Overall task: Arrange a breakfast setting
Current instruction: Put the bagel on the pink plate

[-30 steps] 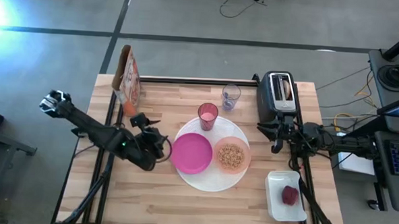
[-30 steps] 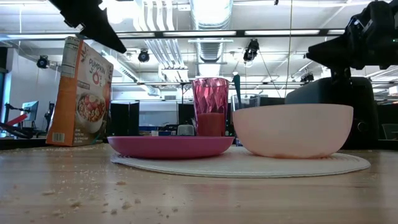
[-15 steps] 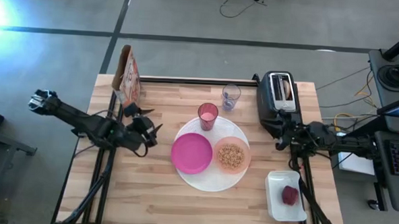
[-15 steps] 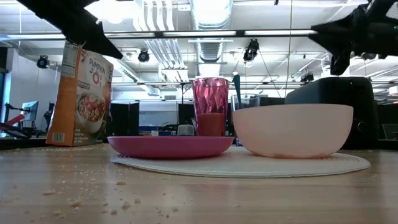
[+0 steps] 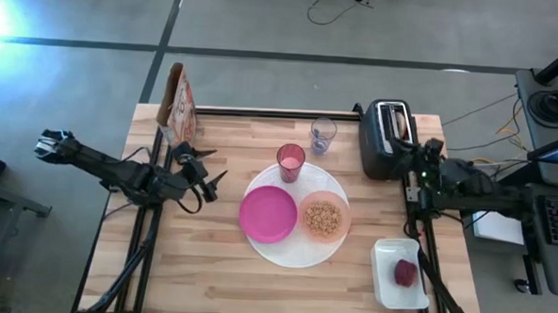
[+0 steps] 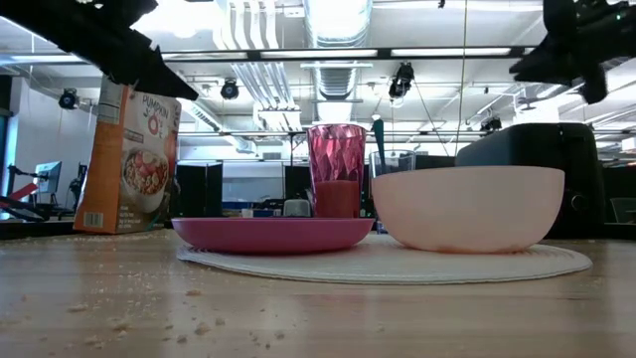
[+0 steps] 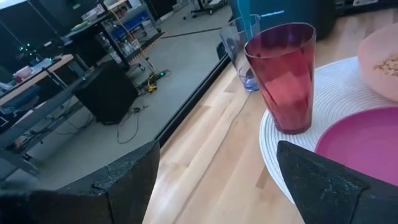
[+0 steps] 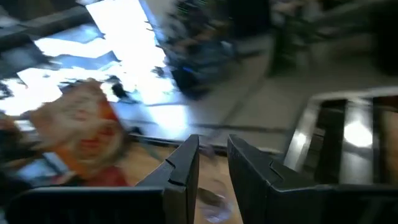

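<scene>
A large white woven placemat lies mid-table. On it sit a magenta plate (image 5: 268, 214) and a peach bowl (image 5: 324, 217) holding cereal. A pink cup (image 5: 290, 162) stands at the placemat's far rim and also shows in the left wrist view (image 7: 281, 78). A dark red fruit (image 5: 405, 271) lies in a white tray (image 5: 387, 286) at the near right. No bagel shows plainly. My left gripper (image 5: 212, 171) is open and empty, left of the placemat. My right gripper (image 5: 417, 155) hovers beside the toaster (image 5: 384, 137), fingers almost together with nothing between them (image 8: 213, 146).
A cereal box (image 5: 179, 105) stands at the far left. A clear cup (image 5: 322, 135) stands beyond the pink cup. Crumbs lie on the wood at the near side (image 6: 149, 308). Bare wood shows along the near edge and left of the placemat.
My left gripper has drawn back from the magenta plate toward the table's left and far side. My right gripper has risen and gone toward the far edge, from in front of the toaster to beside its right side.
</scene>
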You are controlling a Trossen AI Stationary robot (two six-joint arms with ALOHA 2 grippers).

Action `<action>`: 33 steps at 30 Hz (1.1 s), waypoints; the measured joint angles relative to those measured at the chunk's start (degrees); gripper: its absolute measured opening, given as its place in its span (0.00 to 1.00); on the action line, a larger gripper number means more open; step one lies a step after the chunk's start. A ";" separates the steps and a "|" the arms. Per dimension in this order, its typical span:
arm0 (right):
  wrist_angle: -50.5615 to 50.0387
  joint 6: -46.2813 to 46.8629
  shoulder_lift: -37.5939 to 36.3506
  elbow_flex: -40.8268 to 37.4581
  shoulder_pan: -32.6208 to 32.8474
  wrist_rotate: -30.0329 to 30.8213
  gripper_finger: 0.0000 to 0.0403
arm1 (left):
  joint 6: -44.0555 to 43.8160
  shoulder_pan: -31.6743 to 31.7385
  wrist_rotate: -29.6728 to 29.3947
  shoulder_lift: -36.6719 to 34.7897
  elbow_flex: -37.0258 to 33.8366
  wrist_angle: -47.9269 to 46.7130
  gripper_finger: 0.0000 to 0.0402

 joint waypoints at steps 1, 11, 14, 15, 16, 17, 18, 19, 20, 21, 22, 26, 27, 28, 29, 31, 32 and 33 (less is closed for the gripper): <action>-4.03 2.76 1.40 2.03 0.00 1.40 0.18 | 0.42 0.00 -0.02 -0.10 -0.60 1.11 0.76; -20.90 13.64 15.22 17.42 0.00 1.45 0.28 | 3.12 1.07 -0.02 0.59 -2.14 6.10 0.76; -25.82 18.36 18.64 21.91 -0.53 3.52 0.34 | 3.12 1.11 0.00 0.61 -2.14 6.07 0.76; -28.50 20.85 19.68 23.41 -0.83 4.27 0.36 | 3.12 1.11 0.00 0.57 -2.14 6.06 0.76; -31.46 23.30 20.68 24.96 -1.27 4.55 0.38 | 3.12 1.11 0.00 0.53 -2.17 6.01 0.76; -34.58 25.67 21.65 26.53 -1.75 4.56 0.39 | 3.12 1.11 0.00 0.49 -2.17 5.80 0.76; -37.61 28.12 22.50 27.98 -2.20 4.53 0.40 | 3.12 1.11 0.00 0.45 -2.19 5.58 0.76; -40.70 30.42 23.36 29.36 -2.62 4.30 0.40 | 3.12 1.11 0.00 0.44 -2.19 5.50 0.76; -43.48 32.32 24.21 30.60 -2.95 3.82 0.41 | 3.12 1.11 0.00 0.41 -2.24 5.44 0.76; -45.69 34.01 25.01 31.65 -3.27 3.12 0.41 | 3.22 1.11 0.00 0.38 -2.33 5.32 0.76; -47.46 35.34 25.87 32.64 -3.55 2.53 0.41 | 3.31 1.11 0.00 0.37 -2.42 5.18 0.76; -48.93 35.93 28.99 35.17 -4.47 0.77 0.39 | 3.33 1.11 0.02 0.37 -2.76 5.36 0.76; -48.87 35.20 29.90 35.82 -4.74 0.40 0.39 | 3.34 1.11 0.03 0.37 -2.83 5.38 0.76; -48.85 34.57 30.79 36.46 -5.05 0.09 0.38 | 3.34 1.11 0.05 0.37 -2.92 5.51 0.76; -48.85 33.66 31.59 37.07 -5.35 0.01 0.38 | 3.34 1.11 0.13 0.37 -3.05 5.67 0.76; -48.84 32.00 33.02 38.22 -6.16 0.00 0.38 | 3.32 1.11 0.61 0.37 -3.31 6.04 0.76; -48.85 31.20 33.61 38.78 -6.74 -0.01 0.38 | 3.33 1.11 1.08 0.37 -3.42 6.19 0.76; -48.85 30.40 34.15 39.25 -7.41 0.01 0.38 | 3.30 1.11 1.51 0.37 -3.46 6.22 0.76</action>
